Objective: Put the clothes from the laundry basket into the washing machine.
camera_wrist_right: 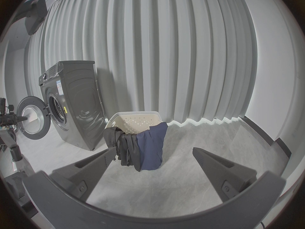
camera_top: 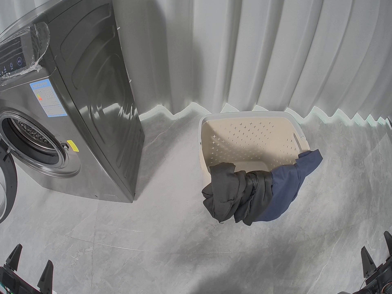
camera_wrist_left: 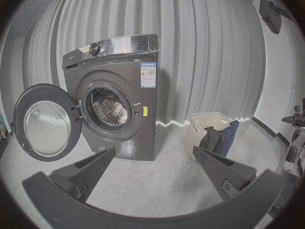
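Over basket [camera_top: 249, 114] rim, clothes [camera_top: 244, 194] draped, well ahead of right claw [camera_top: 375, 246]

Dark metallic grey on the washing machine [camera_top: 94, 103], ahead of the left claw [camera_top: 33, 255]; it carries a blue-and-white label [camera_top: 48, 98] and a small yellow sticker [camera_top: 72, 145]. Ahead of the right claw [camera_top: 375, 241], the laundry basket [camera_top: 253, 137] is cream, with rows of star-shaped holes and a paler grey rim. On it, the charcoal garment [camera_top: 237, 194] lies toward the left claw's side and the navy garment [camera_top: 286, 184] toward the right claw's side. Both claws are black. The curtain [camera_top: 245, 41] is white and pleated, the floor [camera_top: 163, 233] grey and marbled.

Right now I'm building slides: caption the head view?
Open washing machine beside a cream laundry basket, dark clothes draped over its near rim.
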Tool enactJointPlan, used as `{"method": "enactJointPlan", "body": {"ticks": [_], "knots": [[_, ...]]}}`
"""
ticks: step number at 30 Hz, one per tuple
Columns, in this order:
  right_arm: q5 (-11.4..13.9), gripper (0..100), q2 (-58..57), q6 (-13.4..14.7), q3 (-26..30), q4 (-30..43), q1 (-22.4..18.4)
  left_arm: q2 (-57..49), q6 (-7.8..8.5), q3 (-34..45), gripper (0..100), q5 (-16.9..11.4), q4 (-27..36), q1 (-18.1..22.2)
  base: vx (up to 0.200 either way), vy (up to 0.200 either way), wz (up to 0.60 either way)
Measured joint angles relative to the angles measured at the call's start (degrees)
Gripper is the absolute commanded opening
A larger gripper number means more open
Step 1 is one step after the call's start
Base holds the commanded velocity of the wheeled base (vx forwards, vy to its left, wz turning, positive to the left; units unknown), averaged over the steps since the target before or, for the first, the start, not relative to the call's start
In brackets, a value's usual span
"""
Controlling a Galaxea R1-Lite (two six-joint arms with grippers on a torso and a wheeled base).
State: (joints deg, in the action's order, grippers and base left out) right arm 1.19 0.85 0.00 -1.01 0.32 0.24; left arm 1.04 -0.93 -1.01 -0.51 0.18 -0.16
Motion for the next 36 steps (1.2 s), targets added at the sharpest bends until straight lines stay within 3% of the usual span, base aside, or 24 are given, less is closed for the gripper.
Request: {"method": "enactJointPlan", "body": {"ticks": [15, 30, 36], "knots": [[0.00, 100, 0.02, -0.07, 0.00, 0.01, 0.00, 0.00, -0.07, 0.00, 100, -0.02, 0.00, 0.00, 0.000, 0.000, 0.00], [0.00, 100, 0.05, -0.07, 0.00, 0.04, 0.00, 0.00, -0.11, 0.00, 100, -0.02, -0.02, 0.00, 0.000, -0.200, 0.00], [0.00, 100, 0.07, -0.05, 0.00, 0.00, 0.00, 0.00, -0.11, 0.00, 100, -0.02, 0.02, 0.00, 0.000, 0.000, 0.00]]}}
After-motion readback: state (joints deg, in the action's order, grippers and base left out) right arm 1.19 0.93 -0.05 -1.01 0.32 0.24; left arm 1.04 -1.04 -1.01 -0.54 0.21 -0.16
